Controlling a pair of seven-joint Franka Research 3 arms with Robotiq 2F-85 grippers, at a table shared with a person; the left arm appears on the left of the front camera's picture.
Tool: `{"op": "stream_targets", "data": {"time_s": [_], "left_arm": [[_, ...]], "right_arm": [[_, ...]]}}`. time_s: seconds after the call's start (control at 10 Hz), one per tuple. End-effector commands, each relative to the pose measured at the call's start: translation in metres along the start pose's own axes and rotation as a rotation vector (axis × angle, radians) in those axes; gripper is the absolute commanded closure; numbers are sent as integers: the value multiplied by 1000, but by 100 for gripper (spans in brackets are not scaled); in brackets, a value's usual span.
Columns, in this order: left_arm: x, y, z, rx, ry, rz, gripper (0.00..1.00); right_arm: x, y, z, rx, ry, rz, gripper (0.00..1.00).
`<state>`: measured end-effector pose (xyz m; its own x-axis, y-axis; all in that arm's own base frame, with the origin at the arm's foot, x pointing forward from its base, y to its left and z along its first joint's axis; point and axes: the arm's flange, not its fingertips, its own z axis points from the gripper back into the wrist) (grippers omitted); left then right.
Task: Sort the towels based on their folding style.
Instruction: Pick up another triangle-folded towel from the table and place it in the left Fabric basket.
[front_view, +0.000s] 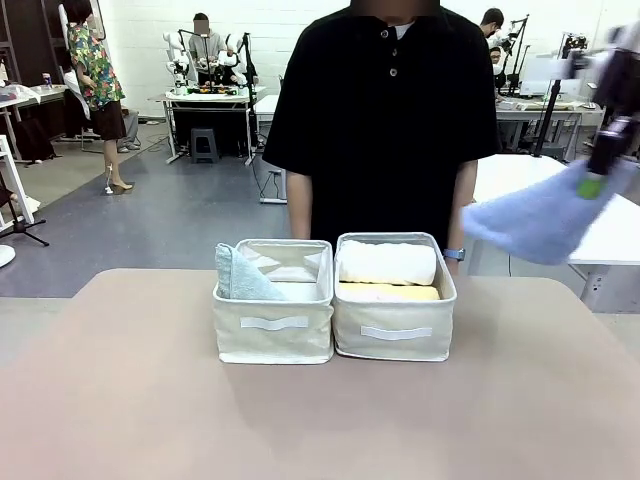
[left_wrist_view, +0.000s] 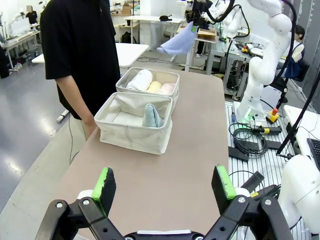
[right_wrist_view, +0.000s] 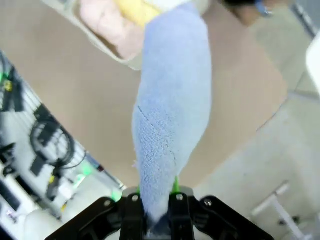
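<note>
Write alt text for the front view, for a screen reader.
The right gripper, shut, holds a light blue towel in the air at the right. On the table, the left basket holds a grey-green towel, the right basket a white roll and a yellow roll. A person in black stands behind.
</note>
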<state>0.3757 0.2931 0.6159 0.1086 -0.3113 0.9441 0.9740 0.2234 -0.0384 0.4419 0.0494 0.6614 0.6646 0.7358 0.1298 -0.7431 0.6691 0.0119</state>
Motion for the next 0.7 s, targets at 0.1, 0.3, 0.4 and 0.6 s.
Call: {"op": "stream_targets", "data": {"time_s": [0.1,0.3,0.4,0.6], "left_arm": [[3,-3,-1,11,-5,15,0],[3,-3,-1,11,-5,15,0],[3,-3,-1,11,-5,15,0],[3,-3,-1,11,-5,15,0]], "right_arm": [[89,57,25,-85,19,240,83],[140,91,18,-53,-2,345,83],[164,105,9,-34,19,390,83],[204,128,-6,-47,21,435,83]]}}
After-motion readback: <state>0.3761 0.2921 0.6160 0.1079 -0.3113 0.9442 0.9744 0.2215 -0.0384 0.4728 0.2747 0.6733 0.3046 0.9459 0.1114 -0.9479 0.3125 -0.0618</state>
